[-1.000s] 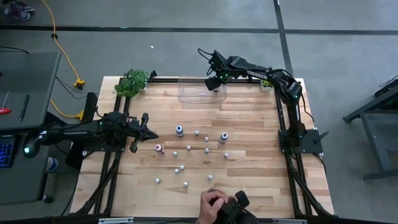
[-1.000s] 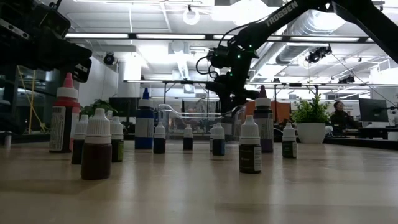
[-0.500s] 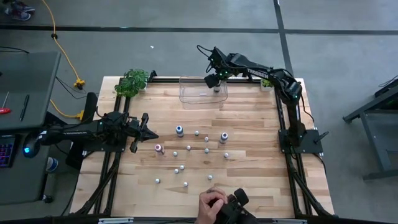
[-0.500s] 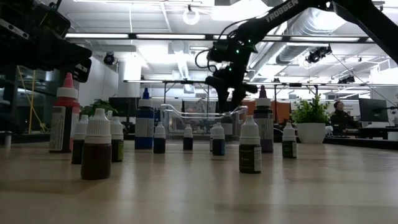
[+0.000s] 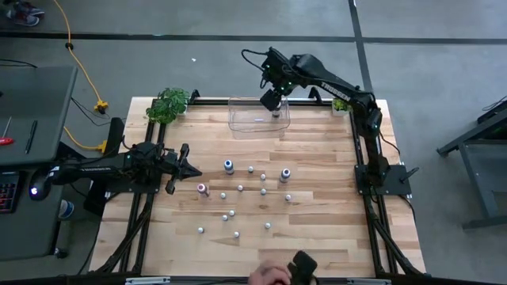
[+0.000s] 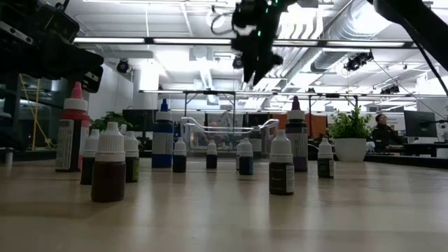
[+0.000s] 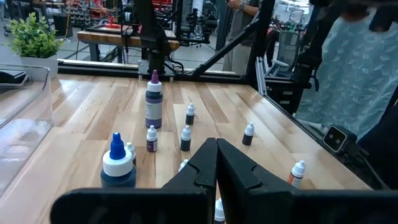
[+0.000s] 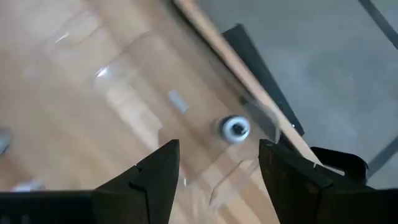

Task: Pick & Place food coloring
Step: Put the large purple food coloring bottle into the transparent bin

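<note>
Food coloring bottles stand loose on the wooden table: a blue one, a pink one, a dark purple one and several small whitish ones around them. One large bottle stands upright on the floor of the clear bin, near its right end. My right gripper hangs open high above that bottle, pointing steeply down, touching nothing; in the low view it shows near the top. My left gripper waits shut at the table's left, level, in front of the bottles.
A potted plant stands at the far left corner and a small one at the far right. A person's hand with a dark device shows at the near edge. Bare wood lies between the bin and the bottles.
My right gripper has risen straight up out of the clear bin, rolling a little, and now hangs well above it. The large bottle has stayed standing in the bin. The person's hand at the near edge has drawn back.
</note>
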Action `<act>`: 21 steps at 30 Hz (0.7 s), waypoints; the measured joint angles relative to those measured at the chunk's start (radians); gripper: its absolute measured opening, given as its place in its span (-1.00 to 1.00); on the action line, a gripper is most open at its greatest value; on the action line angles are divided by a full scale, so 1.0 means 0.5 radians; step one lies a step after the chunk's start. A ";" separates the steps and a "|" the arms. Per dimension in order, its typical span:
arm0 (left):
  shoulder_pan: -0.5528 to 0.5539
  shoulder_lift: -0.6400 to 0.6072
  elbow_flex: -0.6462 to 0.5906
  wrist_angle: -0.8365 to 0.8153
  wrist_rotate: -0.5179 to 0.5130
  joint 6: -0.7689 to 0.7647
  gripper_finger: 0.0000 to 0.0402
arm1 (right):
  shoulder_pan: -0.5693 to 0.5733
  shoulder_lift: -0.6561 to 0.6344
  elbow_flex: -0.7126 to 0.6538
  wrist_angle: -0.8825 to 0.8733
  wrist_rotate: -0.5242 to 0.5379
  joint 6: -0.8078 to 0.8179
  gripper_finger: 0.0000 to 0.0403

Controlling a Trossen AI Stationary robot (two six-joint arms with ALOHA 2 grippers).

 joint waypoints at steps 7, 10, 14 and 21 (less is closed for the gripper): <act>0.000 0.000 0.000 0.000 0.000 0.000 -0.99 | 0.145 -0.115 0.080 -0.351 -0.115 -0.304 0.04; 0.000 0.000 0.000 0.000 0.000 0.000 -0.99 | 0.223 -0.265 -0.084 -0.369 -0.110 -0.380 0.04; 0.000 0.001 0.000 0.000 0.001 0.000 -0.99 | 0.321 -0.536 -0.428 -0.356 -0.109 -0.450 0.04; 0.000 0.000 0.000 0.000 0.001 0.000 -0.99 | 0.485 -1.168 -1.361 -0.059 -0.112 -0.508 0.04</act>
